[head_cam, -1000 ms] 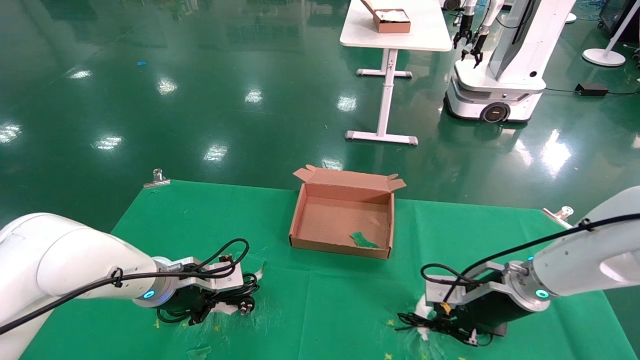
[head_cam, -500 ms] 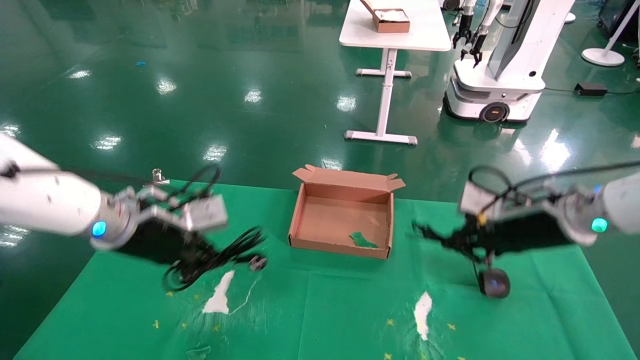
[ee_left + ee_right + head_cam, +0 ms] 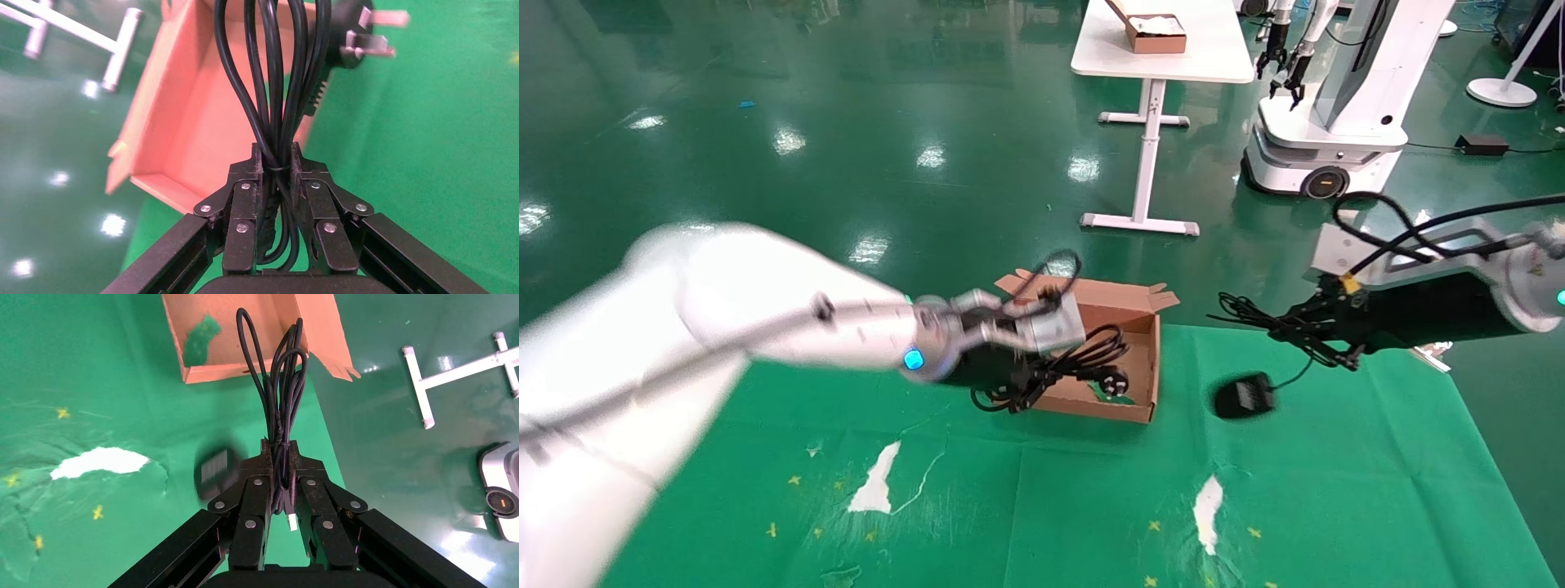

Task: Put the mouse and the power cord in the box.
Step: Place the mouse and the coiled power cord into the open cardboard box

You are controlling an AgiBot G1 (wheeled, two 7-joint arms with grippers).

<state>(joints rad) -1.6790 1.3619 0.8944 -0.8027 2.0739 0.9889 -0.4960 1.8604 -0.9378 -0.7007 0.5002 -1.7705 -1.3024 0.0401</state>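
Note:
The brown cardboard box [image 3: 1142, 377] lies open on the green cloth, a green scrap [image 3: 199, 337] inside. My left gripper [image 3: 1042, 371] is shut on the power cord [image 3: 1083, 363], whose thick black loops [image 3: 272, 79] and pronged plug [image 3: 361, 37] hang over the box's middle and near right part. My right gripper [image 3: 1316, 327] hovers to the right of the box, shut on the bundled thin wire [image 3: 283, 398] of the mouse. The black mouse [image 3: 1244, 398] dangles below it on the wire, above the cloth and outside the box.
White torn patches [image 3: 876, 487] mark the cloth in front. A metal clip [image 3: 1433, 354] holds the cloth's far right corner. Beyond on the floor stand a white table [image 3: 1164, 49] carrying another box, and a second robot [image 3: 1324, 139].
Both arms rose from the cloth with their loads, and the left one swung inward. The left one carried the cord from the front left to over the box; the mouse now swings nearer the box.

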